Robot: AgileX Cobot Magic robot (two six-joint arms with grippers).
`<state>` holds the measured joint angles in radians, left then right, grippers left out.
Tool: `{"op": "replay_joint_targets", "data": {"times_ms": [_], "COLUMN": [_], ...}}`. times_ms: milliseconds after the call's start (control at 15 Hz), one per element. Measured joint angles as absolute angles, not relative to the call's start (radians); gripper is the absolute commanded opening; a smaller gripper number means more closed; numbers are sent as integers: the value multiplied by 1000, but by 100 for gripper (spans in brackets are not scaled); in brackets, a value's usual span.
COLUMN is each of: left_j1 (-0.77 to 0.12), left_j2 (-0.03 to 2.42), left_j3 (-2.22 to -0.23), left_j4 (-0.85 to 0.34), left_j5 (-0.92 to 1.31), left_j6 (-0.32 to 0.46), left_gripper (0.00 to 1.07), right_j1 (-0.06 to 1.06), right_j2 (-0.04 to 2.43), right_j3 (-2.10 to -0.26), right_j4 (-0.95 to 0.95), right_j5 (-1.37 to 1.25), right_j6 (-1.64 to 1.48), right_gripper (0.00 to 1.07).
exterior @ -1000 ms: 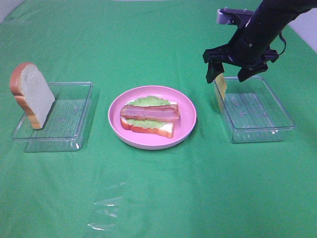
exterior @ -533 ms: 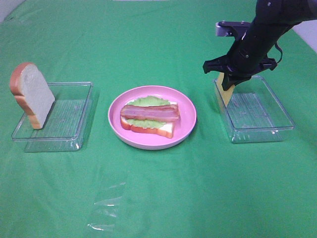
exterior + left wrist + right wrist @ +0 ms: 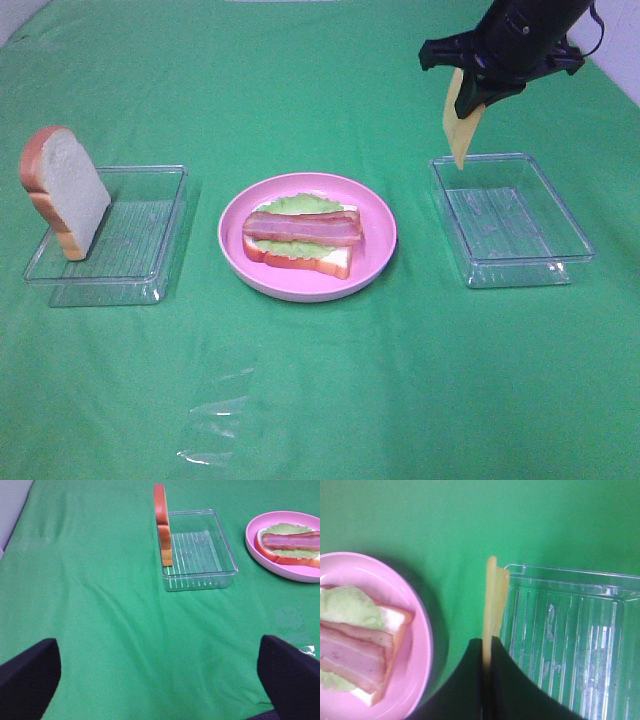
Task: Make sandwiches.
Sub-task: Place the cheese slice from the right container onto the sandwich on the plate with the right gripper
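With the green counter (image 3: 320, 400) bare nearest me, the first thing I reach going back is the pink plate (image 3: 380, 262) in the middle, carrying the half-built sandwich: bottom bread slice (image 3: 325, 262), lettuce leaf (image 3: 300, 205) and bacon strips (image 3: 302, 227) on top. To its left a clear tray (image 3: 140, 235) has the second bread slice (image 3: 68, 192) standing on edge against its outer rim; to its right sits the other clear tray (image 3: 515, 225), nothing in it. Farthest back and above that tray, my right hand (image 3: 470, 95) is clamped on the top edge of the yellow cheese square (image 3: 458, 130), which hangs edge-down in the air, clear of the tray. My left hand (image 3: 160, 675) is spread wide over open cloth near the bread tray, holding nothing. I judge the cheese thin, light and fairly stiff, since it hangs flat without drooping; pinched by one edge it may swing or slip, so I would carry it slowly and lay it flat on the bacon. The bread looks thick and rigid, best taken across its faces.
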<state>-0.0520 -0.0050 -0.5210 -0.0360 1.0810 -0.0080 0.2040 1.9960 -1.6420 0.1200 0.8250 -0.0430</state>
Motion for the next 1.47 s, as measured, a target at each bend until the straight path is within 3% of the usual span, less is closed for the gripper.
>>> {"op": "replay_joint_targets", "data": {"times_ms": [200, 467, 733, 1000, 1267, 1333, 1467], "left_j1": [-52, -52, -52, -52, -52, -52, -52], "left_j2": [-5, -5, -5, -5, -5, -5, -5], "left_j3": [-521, -521, -521, -521, -521, -521, -521], "left_j4": [-36, -36, -36, -36, -36, -36, -36], "left_j5": [1081, 1081, 1081, 1081, 1081, 1081, 1081], "left_j6": [-8, -7, -7, -7, -7, -7, -7], "left_gripper": [101, 101, 101, 101, 101, 101, 101], "right_j1": [281, 466, 583, 583, 583, 583, 583], "right_j2": [1961, 2004, 2088, 2138, 2183, 2187, 2187], "right_j3": [-1644, -1644, -1644, -1644, -1644, -1644, -1644], "right_j4": [163, 236, 446, 458, 278, 226, 133], "right_j5": [841, 832, 777, 706, 678, 677, 678], "right_j6": [-43, -45, -174, -208, -138, -85, -15], "right_gripper": [0, 0, 0, 0, 0, 10, 57]}}
